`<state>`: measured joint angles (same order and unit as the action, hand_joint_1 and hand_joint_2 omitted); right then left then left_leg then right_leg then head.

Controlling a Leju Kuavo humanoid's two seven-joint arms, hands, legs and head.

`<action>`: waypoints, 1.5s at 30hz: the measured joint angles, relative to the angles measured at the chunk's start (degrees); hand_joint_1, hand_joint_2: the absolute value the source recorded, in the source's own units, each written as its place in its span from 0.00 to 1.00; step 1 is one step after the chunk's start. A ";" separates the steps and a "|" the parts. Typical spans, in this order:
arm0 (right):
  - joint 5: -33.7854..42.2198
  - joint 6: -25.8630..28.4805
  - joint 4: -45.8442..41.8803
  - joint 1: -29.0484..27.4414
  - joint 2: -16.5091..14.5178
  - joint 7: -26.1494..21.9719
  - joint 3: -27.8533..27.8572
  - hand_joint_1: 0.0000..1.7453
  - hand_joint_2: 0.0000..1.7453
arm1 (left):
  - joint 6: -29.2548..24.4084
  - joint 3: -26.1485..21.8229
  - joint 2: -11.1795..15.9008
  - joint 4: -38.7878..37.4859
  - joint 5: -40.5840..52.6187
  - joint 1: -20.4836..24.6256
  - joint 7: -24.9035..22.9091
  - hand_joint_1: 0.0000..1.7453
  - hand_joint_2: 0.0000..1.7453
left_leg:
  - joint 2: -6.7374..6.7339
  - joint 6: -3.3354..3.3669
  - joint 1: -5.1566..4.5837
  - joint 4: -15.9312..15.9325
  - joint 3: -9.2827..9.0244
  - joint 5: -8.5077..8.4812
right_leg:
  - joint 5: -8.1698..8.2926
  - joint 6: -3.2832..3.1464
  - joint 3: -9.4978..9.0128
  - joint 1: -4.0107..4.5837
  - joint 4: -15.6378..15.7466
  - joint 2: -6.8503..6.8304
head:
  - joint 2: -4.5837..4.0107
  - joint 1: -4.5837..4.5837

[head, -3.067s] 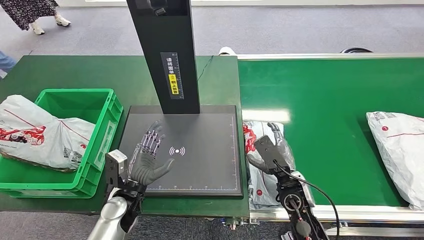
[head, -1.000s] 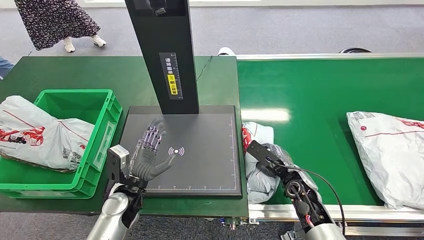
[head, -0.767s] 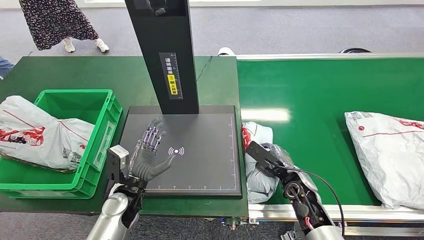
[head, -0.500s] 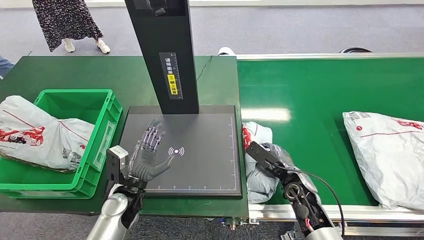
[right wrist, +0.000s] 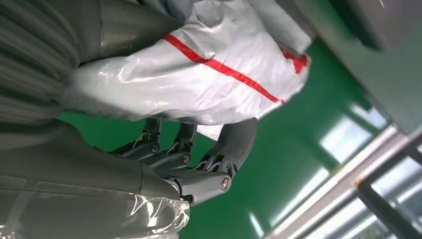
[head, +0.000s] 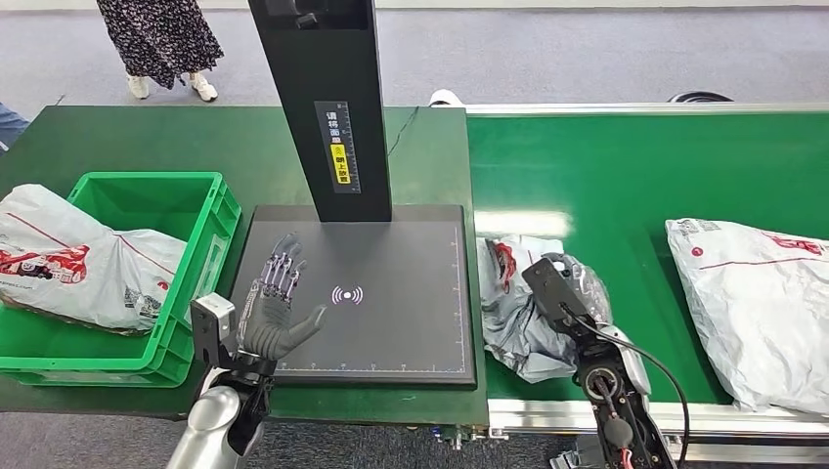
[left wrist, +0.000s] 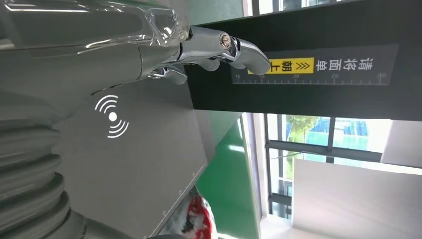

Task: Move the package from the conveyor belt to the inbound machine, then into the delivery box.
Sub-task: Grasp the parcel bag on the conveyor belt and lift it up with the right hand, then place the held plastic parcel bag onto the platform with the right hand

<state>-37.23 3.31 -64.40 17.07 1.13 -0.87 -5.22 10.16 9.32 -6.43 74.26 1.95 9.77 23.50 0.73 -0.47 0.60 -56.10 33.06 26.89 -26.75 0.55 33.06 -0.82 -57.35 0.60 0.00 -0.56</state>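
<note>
The left hand [head: 274, 311] hovers with fingers spread, holding nothing, over the inbound machine [head: 391, 322]. Just right of it, on the conveyor belt [head: 645, 176], the right hand [head: 565, 293] clutches the crumpled package [head: 518, 313].

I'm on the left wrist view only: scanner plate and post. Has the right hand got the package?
Observer: Yes, the right hand grips the white package, fingers curled under it.
Operator: Where is it?
Observer: At the conveyor belt end, beside the scanner plate.
Operator: Anything else on the belt?
Observer: A second package lies further along it.
Operator: And my left hand?
Observer: The left hand is open, above the plate's near corner.
</note>
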 joint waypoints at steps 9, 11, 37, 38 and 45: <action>0.23 0.14 -3.97 -1.07 0.01 -0.02 1.14 1.00 1.00 | 0.00 -0.15 -0.04 0.44 0.02 -0.23 0.13 0.00 1.00 | -0.02 0.00 0.01 0.00 -0.04 -0.01 | 0.01 -0.01 0.00 0.02 0.00 0.01 | 0.00 -0.01; 0.35 0.35 -4.44 -1.23 -0.01 -0.23 1.20 1.00 1.00 | 0.00 -0.16 -0.04 0.50 0.08 -0.27 0.13 0.00 1.00 | -0.02 0.00 0.01 0.00 -0.04 -0.01 | 0.00 -0.01 0.00 0.02 0.00 0.01 | 0.00 -0.01; 4.62 20.56 -25.00 -3.62 -3.85 -22.12 3.69 1.00 1.00 | -1.28 -1.10 -0.08 1.32 -0.86 -0.58 4.14 0.00 1.00 | -0.02 0.00 0.01 0.00 -0.03 -0.01 | 0.00 0.00 -0.01 0.01 0.00 0.01 | 0.00 -0.01; 4.62 21.09 -25.26 -3.53 -3.88 -22.45 3.56 1.00 1.00 | -1.28 -1.10 -0.09 1.32 -0.99 -0.49 4.25 0.00 1.00 | -0.03 0.00 0.01 0.00 -0.03 -0.01 | 0.00 0.00 -0.01 0.01 0.00 0.02 | 0.00 -0.01; 2.89 19.51 -25.01 -2.10 -4.00 -21.42 1.97 1.00 1.00 | -1.85 -0.99 -0.15 1.31 -1.24 0.30 4.49 0.00 1.00 | -0.08 0.00 0.01 0.01 -0.04 -0.01 | 0.01 -0.01 -0.02 0.02 -0.01 0.07 | 0.00 -0.01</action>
<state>-34.34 22.82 -89.42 14.97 -2.87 -22.29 -3.25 8.31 8.33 -6.57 75.56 0.71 10.07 27.99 0.65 -0.46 0.61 -56.08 33.01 26.87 -26.74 0.54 33.03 -0.80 -57.35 0.67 0.00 -0.56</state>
